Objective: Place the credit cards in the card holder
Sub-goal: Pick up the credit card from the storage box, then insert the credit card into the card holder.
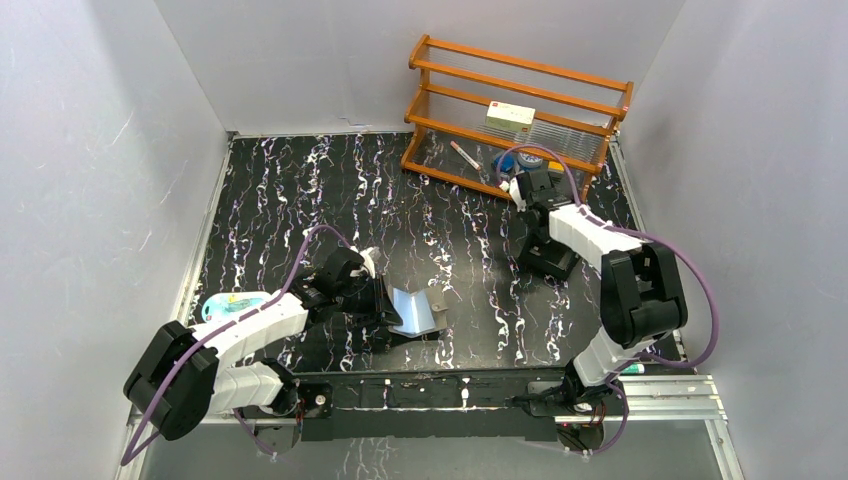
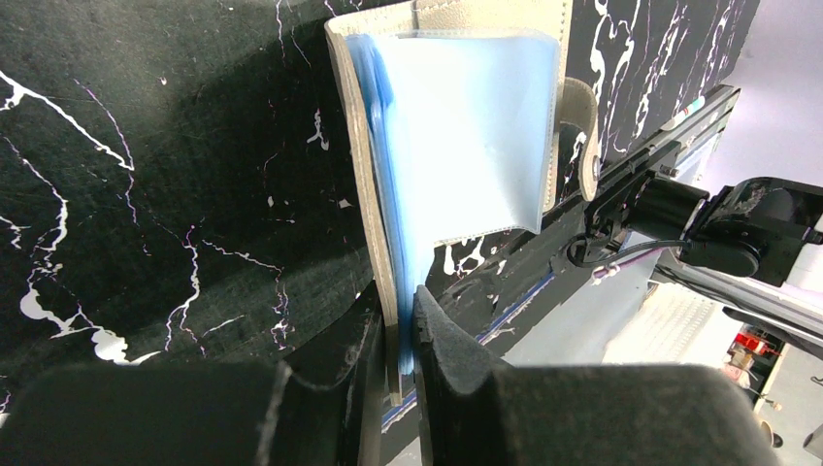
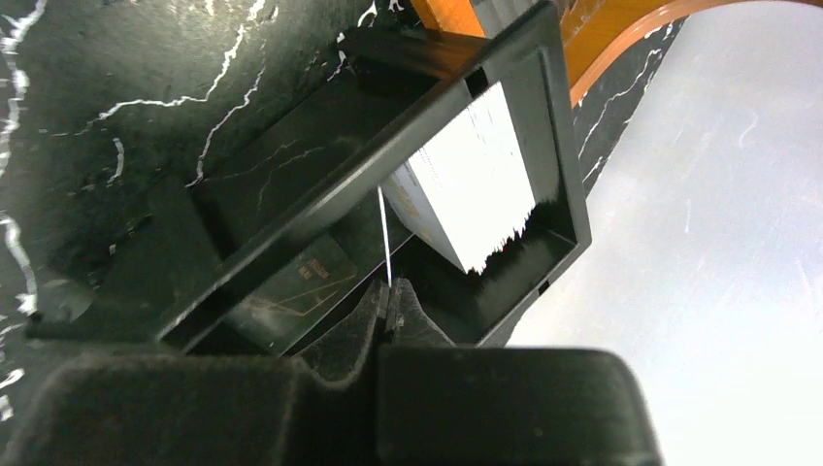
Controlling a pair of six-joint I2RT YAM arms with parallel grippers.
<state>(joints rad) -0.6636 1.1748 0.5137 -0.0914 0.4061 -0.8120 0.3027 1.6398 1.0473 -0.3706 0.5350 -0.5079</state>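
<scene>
The card holder [image 1: 416, 312] is on the black desk [image 1: 300, 200], near the front edge, at about 6 o'clock from the middle. It is open and stands up on its edge like a little book. Its grey cover is on the outside, and a shiny blue see-through pocket [image 2: 466, 136] is on the inside. A small snap tab [image 2: 582, 136] sticks out at 3 o'clock from the pocket in the left wrist view.

The left fingers [image 2: 442, 340] are squeezed tight on the bottom edge of the card holder. The cover and the blue pockets are pinched between them.

The black tray [image 1: 548, 258] sits at about 3 o'clock on the desk, well apart from the card holder. The right fingers [image 3: 417, 325] are over it, pinched together on a thin card [image 3: 384, 243]. This card is seen edge-on, so it looks like a fine pale line going up into the tray. A white card [image 3: 476, 194] with small print leans at a slant inside the tray, at about 2 o'clock from the thin card. A dark flat piece [image 3: 301, 286] with thin lines is at 8 o'clock from it. I cannot tell what that is.

A wooden rack [image 1: 470, 100] stands at the back of the desk, at 1 o'clock. A small pale box [image 1: 510, 117] sits on it. A blue and white thing [image 1: 228, 303] is at 8 o'clock, by the left arm.
</scene>
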